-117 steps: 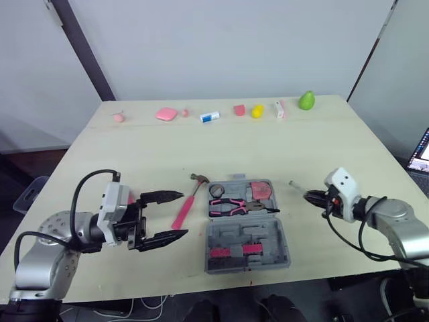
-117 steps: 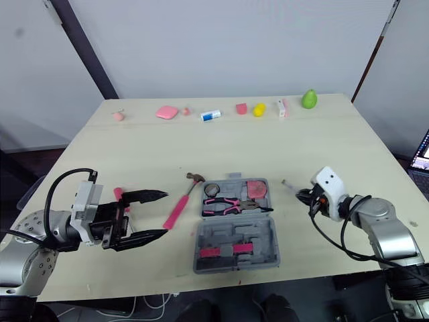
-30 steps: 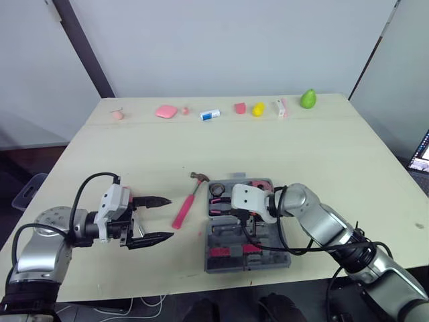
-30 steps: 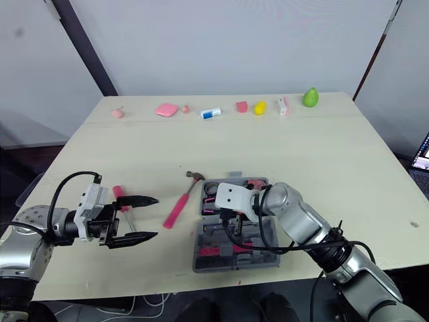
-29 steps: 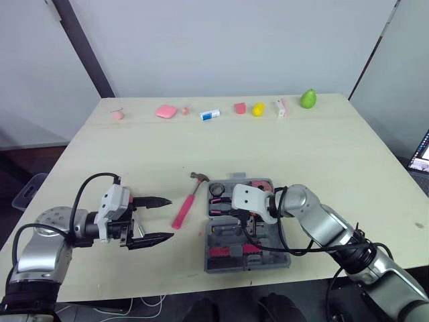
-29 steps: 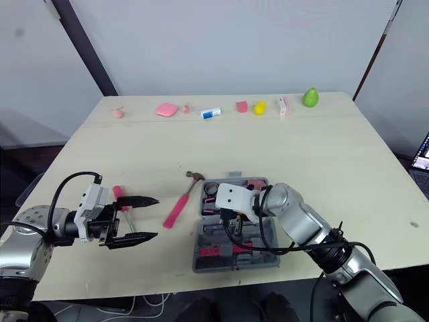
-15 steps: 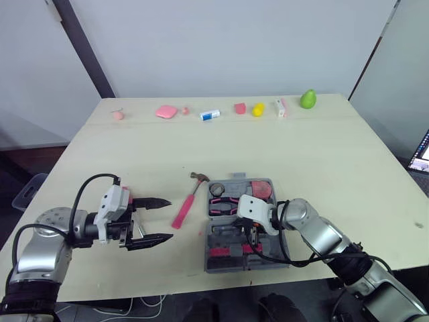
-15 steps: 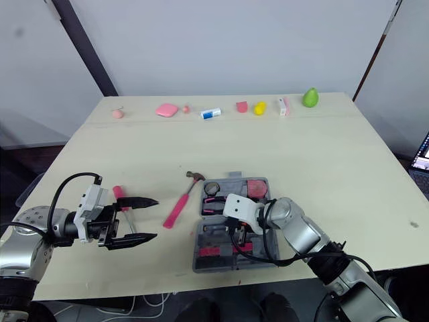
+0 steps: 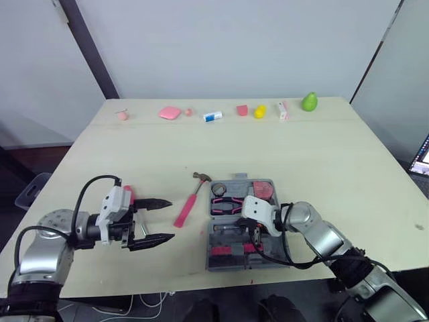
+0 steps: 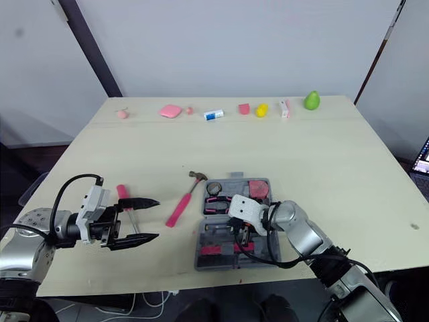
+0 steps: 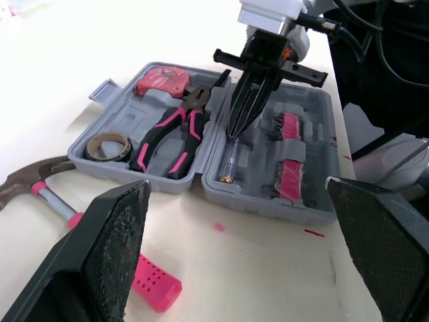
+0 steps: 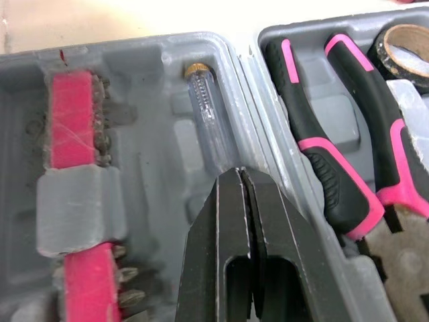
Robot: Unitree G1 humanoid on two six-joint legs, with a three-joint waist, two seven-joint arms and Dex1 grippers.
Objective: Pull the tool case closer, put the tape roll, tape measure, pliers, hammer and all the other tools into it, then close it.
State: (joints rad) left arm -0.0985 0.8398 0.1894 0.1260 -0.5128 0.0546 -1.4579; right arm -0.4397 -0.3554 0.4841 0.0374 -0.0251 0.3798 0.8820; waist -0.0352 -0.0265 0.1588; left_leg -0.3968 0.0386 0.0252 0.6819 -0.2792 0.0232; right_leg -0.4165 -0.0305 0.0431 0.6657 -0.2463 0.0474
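Note:
The grey tool case (image 9: 268, 251) lies open at the table's near middle. Its far half holds the tape roll (image 9: 219, 189), pink-handled pliers (image 12: 315, 144) and pink tape measure (image 9: 260, 190). In the near half lie a pink bit holder (image 12: 67, 127) and a clear screwdriver (image 12: 203, 107). My right gripper (image 12: 240, 172) is shut and empty, its tip just above that screwdriver's shaft. The pink-handled hammer (image 9: 188, 204) lies on the table left of the case. Further left, my left gripper (image 9: 171, 219) stands open over a pink-handled screwdriver (image 10: 121, 192).
Small objects line the table's far edge: pink pieces (image 9: 169, 113), a white-blue tube (image 9: 212, 116), a yellow piece (image 9: 259, 111) and a green pear (image 9: 308, 101). A laptop (image 9: 422, 161) shows past the right edge. Bare tabletop (image 9: 322, 154) spreads behind and right of the case.
The clear screwdriver went from the table right of the case into the case's near half. My right gripper has moved in from the table right of the case to over the near half. The left gripper barely moved.

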